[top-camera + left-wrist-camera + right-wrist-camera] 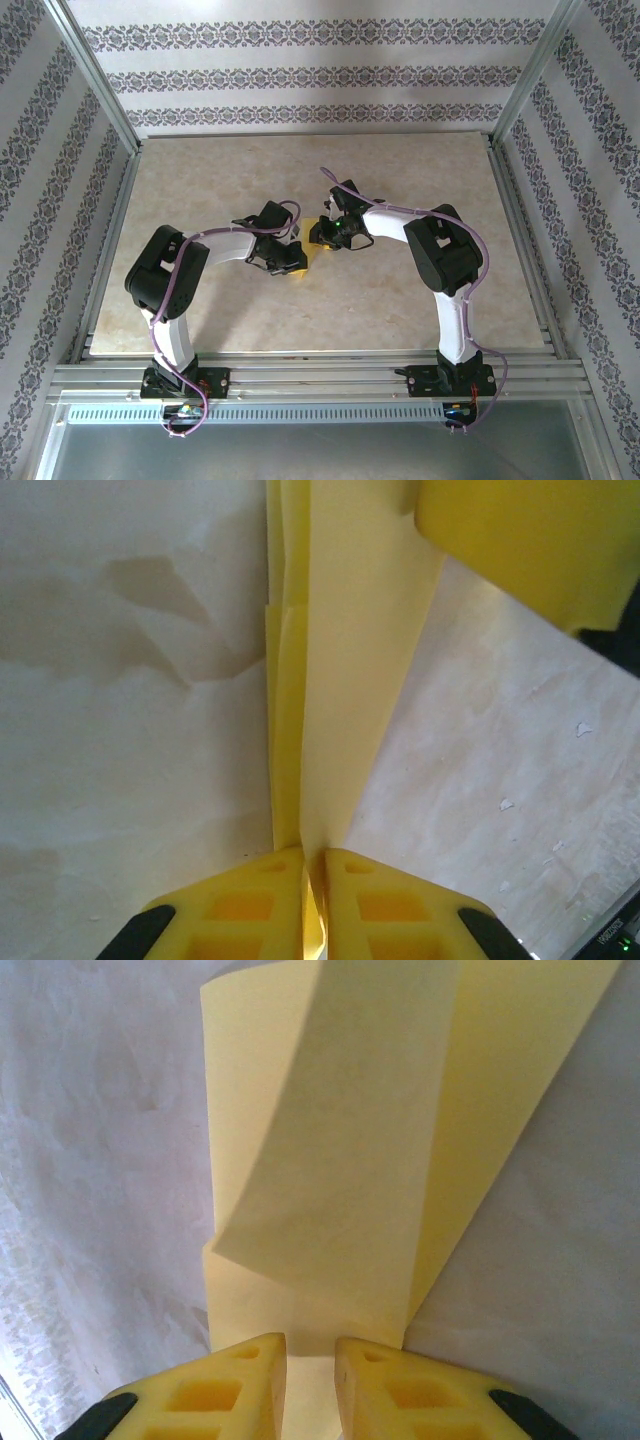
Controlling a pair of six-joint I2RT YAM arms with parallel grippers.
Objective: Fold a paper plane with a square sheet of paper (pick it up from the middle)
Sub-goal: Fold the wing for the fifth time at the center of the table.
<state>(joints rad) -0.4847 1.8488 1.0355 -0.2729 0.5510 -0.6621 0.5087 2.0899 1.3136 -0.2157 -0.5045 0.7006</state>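
The square sheet of paper [312, 245] is creased into a narrow yellow strip of several layers and is held between the two arms at mid table. In the left wrist view the paper [350, 660] runs edge-on away from my left gripper [313, 852], whose yellow jaws are shut on its near end. In the right wrist view the paper [340, 1160] faces the camera with one flap folded diagonally. My right gripper [310, 1342] has its jaws a narrow gap apart over the paper's near edge, and the sheet lies flat across the gap. From above, the left gripper [292, 262] and right gripper [322, 232] almost touch.
The beige marbled table [420, 180] lies bare all round the arms, inside an aluminium frame [300, 375] with patterned walls. A deeper yellow surface [520, 540] and a dark part [625, 640] of the other arm crowd the left wrist view's top right.
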